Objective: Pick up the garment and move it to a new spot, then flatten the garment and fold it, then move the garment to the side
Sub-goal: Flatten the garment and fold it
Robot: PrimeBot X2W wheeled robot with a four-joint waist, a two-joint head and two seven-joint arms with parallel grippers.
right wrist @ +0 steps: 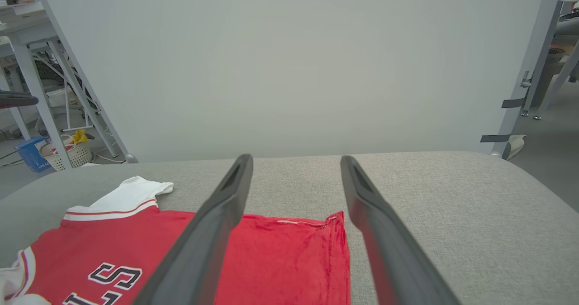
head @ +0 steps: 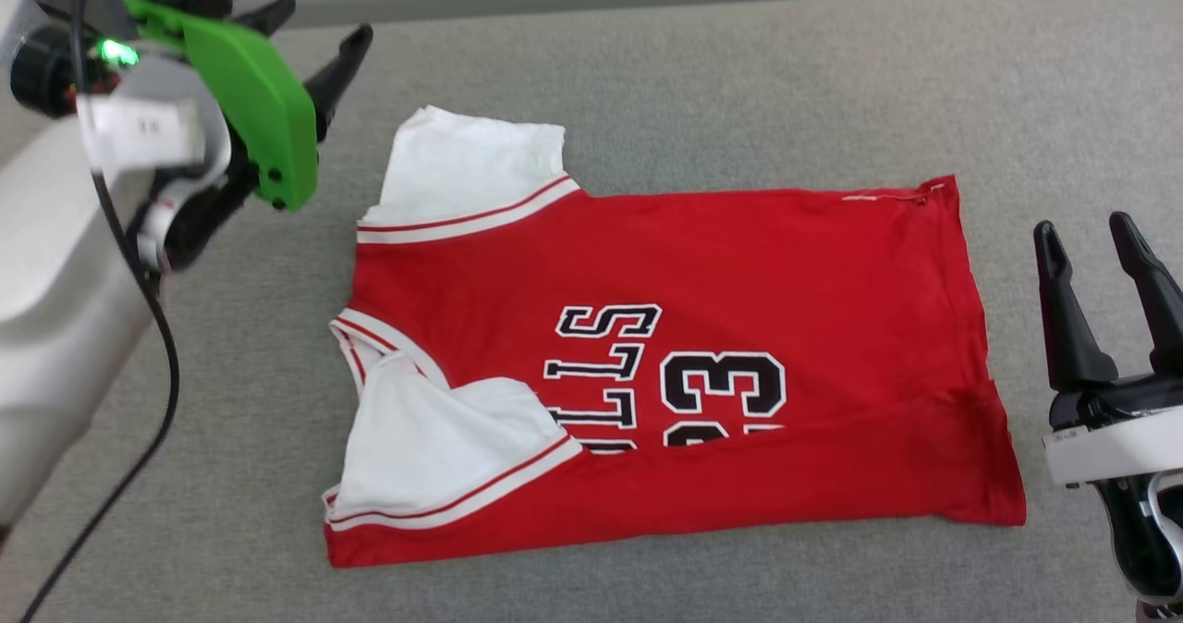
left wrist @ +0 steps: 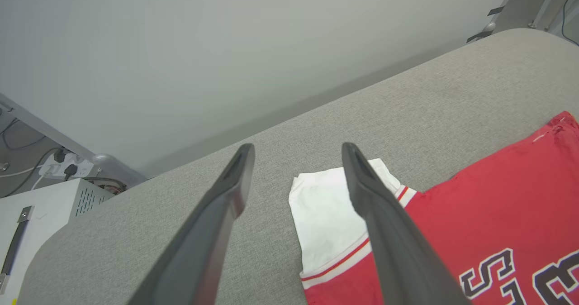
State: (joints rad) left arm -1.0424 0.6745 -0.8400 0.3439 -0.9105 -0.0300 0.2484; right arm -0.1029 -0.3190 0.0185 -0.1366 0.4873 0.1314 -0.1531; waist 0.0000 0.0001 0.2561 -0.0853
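Head view is showing me the garment (head: 721, 272) lying half-folded on the grey counter (head: 739, 78). The left gripper (head: 319, 24) and right gripper (head: 1083, 227) are hovering at its two ends, jaws apart and empty. I am fearing a pinch catching only the top layer and pulling the fold open.

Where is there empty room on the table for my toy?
The wide grey strip of table beyond the jersey is bare, and so is a thinner strip along its near edge. It is tighter between the jersey and the left gripper, and tightest beside the right gripper.
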